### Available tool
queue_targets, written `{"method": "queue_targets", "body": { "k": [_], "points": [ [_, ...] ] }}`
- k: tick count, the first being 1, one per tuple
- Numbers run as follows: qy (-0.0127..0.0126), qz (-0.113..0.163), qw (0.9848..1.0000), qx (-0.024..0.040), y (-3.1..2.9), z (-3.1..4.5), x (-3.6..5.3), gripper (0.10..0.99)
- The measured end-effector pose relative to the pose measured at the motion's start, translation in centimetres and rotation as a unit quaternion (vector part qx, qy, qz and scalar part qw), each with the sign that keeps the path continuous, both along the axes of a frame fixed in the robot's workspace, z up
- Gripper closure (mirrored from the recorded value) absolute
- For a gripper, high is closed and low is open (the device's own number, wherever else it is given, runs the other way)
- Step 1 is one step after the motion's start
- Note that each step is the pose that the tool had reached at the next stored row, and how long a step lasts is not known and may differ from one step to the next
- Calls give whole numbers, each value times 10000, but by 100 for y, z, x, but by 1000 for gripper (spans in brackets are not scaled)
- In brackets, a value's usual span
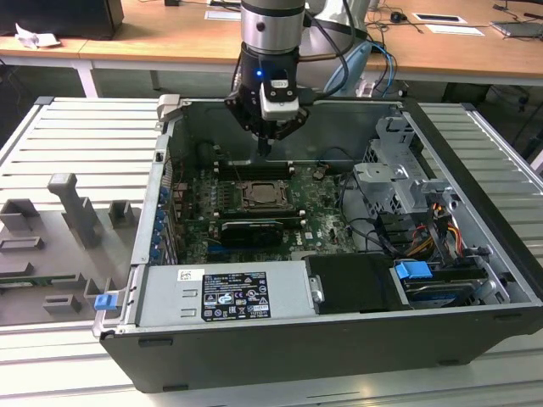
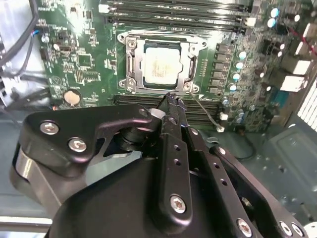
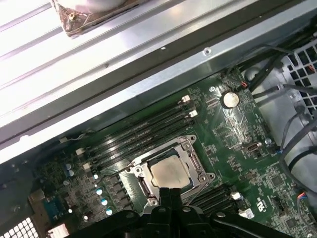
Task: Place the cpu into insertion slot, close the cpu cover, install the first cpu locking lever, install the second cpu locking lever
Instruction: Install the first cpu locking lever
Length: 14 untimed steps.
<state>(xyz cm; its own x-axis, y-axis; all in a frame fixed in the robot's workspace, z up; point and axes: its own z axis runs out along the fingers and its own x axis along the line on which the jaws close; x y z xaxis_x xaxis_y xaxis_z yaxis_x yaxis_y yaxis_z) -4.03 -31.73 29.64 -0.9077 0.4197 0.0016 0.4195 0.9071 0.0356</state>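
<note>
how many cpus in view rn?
1. The cpu sits in the insertion slot on the motherboard, near the gripper. The gripper covers part of the board in both wrist views, so another could be hidden.

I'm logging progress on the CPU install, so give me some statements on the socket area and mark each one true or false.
1. The cpu lies in the insertion slot. True.
2. The cpu cover stands raised on its hinge. False: it lies flat, framing the cpu.
3. The end effector grips the cpu. False: its fingers are shut near the socket's edge, and the cpu rests in the slot.
4. The computer case is open, with the motherboard exposed. True.
5. The end effector hangs outside the case. False: in the exterior view it reaches down inside, above the board.
</note>
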Motion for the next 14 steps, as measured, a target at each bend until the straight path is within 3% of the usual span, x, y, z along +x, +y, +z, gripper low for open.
{"method": "queue_targets", "body": {
  "k": [5,14],
  "points": [
    [0,405,9992,0,0,-1,0,980],
    [0,978,9952,2,0,-8,0,980]
  ]
}}
